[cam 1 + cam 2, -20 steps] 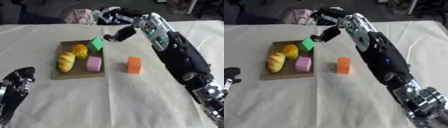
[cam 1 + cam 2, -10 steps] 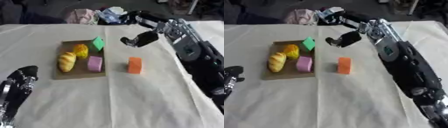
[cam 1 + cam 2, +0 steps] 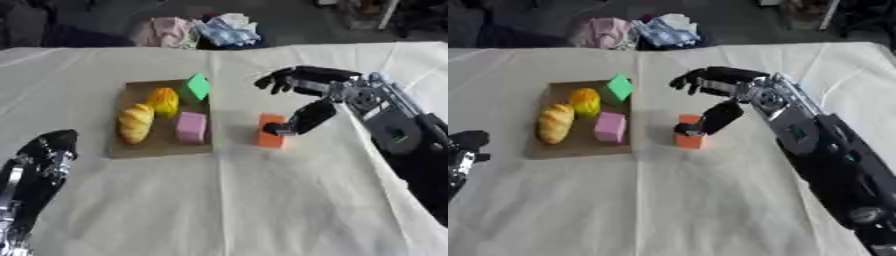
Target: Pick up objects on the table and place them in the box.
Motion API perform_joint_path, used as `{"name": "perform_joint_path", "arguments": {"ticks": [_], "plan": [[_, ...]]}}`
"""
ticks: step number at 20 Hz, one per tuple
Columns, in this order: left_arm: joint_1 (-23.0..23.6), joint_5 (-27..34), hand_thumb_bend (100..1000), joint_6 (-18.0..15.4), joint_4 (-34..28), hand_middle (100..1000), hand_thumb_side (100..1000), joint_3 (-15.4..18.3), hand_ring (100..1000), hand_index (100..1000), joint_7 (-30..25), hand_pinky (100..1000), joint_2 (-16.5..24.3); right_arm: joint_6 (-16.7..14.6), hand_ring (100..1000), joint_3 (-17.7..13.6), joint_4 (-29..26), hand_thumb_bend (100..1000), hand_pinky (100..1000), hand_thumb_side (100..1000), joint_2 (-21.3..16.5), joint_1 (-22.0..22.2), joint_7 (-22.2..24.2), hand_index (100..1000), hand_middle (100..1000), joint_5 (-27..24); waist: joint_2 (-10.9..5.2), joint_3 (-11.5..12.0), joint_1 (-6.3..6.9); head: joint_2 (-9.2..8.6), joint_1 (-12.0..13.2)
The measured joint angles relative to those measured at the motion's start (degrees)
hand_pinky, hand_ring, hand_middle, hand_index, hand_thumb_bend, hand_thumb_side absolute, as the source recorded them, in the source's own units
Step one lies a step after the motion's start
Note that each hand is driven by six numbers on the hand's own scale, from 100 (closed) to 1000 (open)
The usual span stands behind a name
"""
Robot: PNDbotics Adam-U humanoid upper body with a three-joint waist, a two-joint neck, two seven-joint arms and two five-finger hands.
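Since the earlier frames my right hand (image 3: 302, 97) had come away from the green block (image 3: 198, 86) at the far corner of the box (image 3: 127, 145) and dropped down toward me, ending over the orange block (image 3: 270, 131) on the cloth. Starting from my left: my left hand (image 3: 42, 165) rested idle near the lower left corner, its fingers lying fairly straight and holding nothing, well apart from everything else. Beyond it and toward my right hand sat the flat brown box, and inside it lay a yellow bread-shaped piece (image 3: 136, 123) on the side nearest my left hand, an orange-yellow rounded piece (image 3: 163, 100) just past it, a pink block (image 3: 191, 127) beside the bread, and the green block standing on a corner at the box's far right edge. Between the box and my right hand stood the orange block, out on the table (image 3: 262, 200), just beside the box's right wall but not touching it. My right hand was spread wide; the thumb (image 3: 304, 119) reached down so that its tip hovered above the top left of the orange block, while the fingers (image 3: 280, 81) curved out above and beyond the block, not closed on it. Some crumpled cloths (image 3: 201, 30) lay at the far edge, well beyond my right hand.
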Motion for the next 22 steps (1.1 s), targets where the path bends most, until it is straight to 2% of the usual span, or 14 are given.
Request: {"name": "perform_joint_path", "arguments": {"ticks": [7,15,20,22], "plan": [[0.0,0.0,168,0.0,0.0,724,584,0.05,828,748,0.0,755,0.0,-0.05,841,0.32,5.53,414,833,494,0.63,0.32,0.08,968,887,2.16,0.0,0.24,0.0,0.01,0.09],[0.0,0.0,167,0.0,0.0,724,584,0.06,829,749,0.0,755,0.0,-0.4,837,-0.11,13.13,416,828,491,2.2,0.07,-3.44,959,877,6.36,0.0,0.43,0.0,0.01,0.09],[0.0,0.0,165,0.0,0.0,725,585,0.06,829,749,0.0,756,0.0,-0.83,835,-0.46,16.18,413,827,485,2.87,-1.01,-4.35,938,854,7.25,0.0,0.46,0.0,0.03,0.09],[0.0,0.0,165,0.0,0.0,725,585,0.06,829,749,0.0,756,0.0,-1.06,827,-0.47,16.91,404,822,475,2.99,-1.45,-4.58,916,819,7.68,0.0,0.46,0.0,0.04,0.09]]}}
